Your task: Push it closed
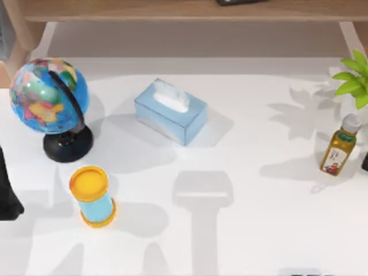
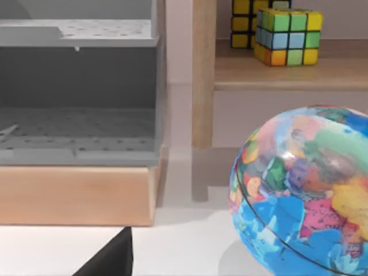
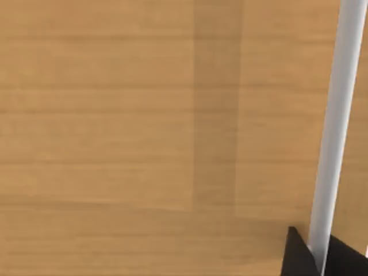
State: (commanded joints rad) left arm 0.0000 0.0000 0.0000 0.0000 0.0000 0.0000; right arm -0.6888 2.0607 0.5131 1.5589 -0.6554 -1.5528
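Overhead, the white table [image 1: 253, 230] carries a globe [image 1: 50, 98] on a black stand at the left. A blue tissue box [image 1: 171, 111] lies near the middle. A blue can [image 1: 94, 197] with a yellow lid stands nearer the front, below the globe. At the right edge stand an oil bottle [image 1: 340, 145] and, behind it, a green plant [image 1: 355, 77]. A wooden shelf [image 1: 172, 8] runs along the back. The left arm [image 1: 8, 192] shows as a dark shape at the table's left edge, beside the can and well apart from it.

From the left wrist, the drawer [image 2: 75, 195] appears beyond the globe [image 2: 305, 190]. It has a light wooden front and a grey perforated inside that lies open to view, with a grey tray above it. A wooden post [image 2: 204, 75] stands beside it. Behind that post, a shelf holds a colour cube [image 2: 287, 35]. A black part of the left gripper [image 2: 109, 259] shows low in this view, clear of the drawer. Whether its grip is released or clenched I cannot tell.

From the right wrist, a wooden panel [image 3: 144, 132] sits very close, crossed by a white bar [image 3: 336, 126]. Dark parts of the right gripper [image 3: 322, 259] flank the foot of the bar. I cannot tell whether it clasps the bar or hangs loose.
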